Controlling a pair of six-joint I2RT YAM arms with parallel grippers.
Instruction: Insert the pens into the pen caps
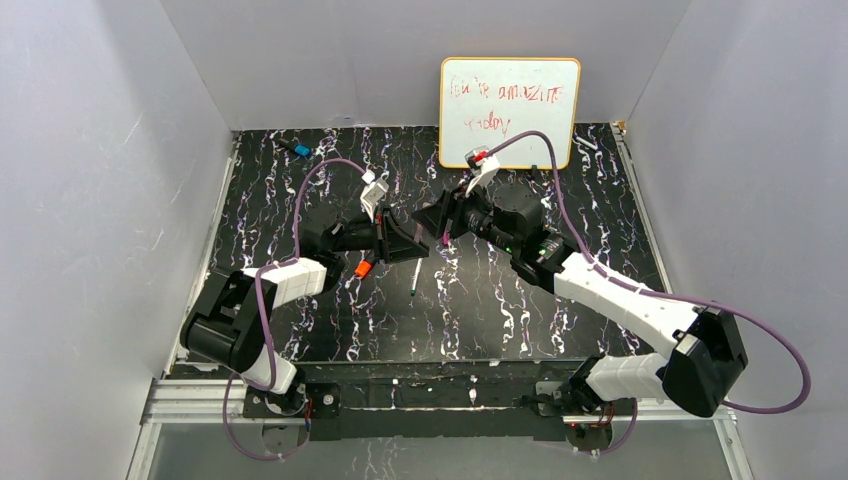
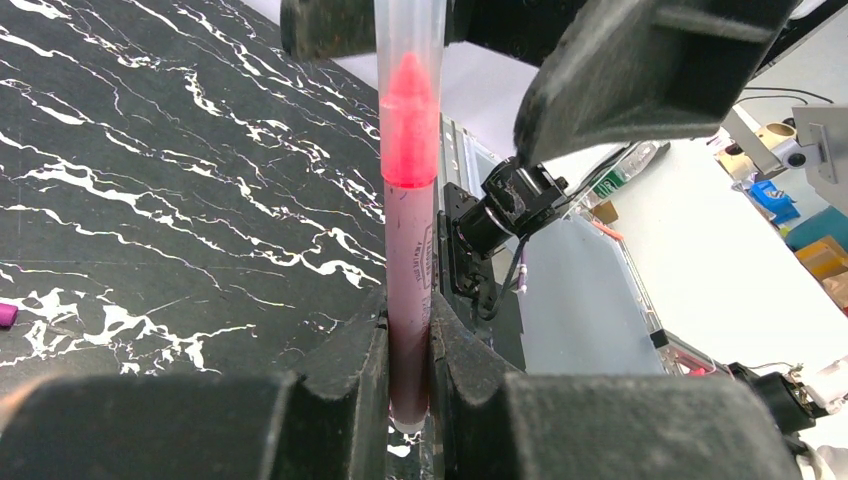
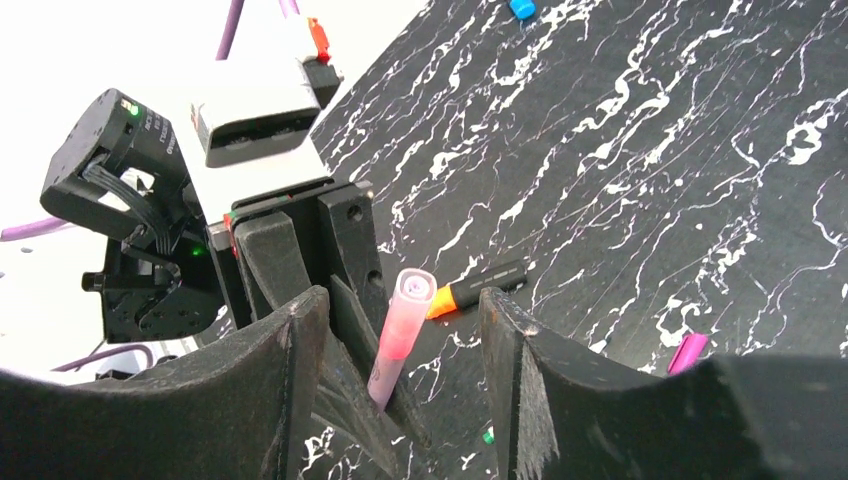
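Black tabletop with white marble-like veins (image 1: 480, 320), boxed in by plain pale grey walls (image 1: 100, 150) on the left, right and far sides. White rectangular whiteboard with a yellow-orange frame (image 1: 508, 110) stands against the far wall, right of centre, with red handwriting on it. Small blue-tipped dark item (image 1: 298, 150) lies far left on the tabletop; silver metal rail (image 1: 190, 400) runs along the near edge.
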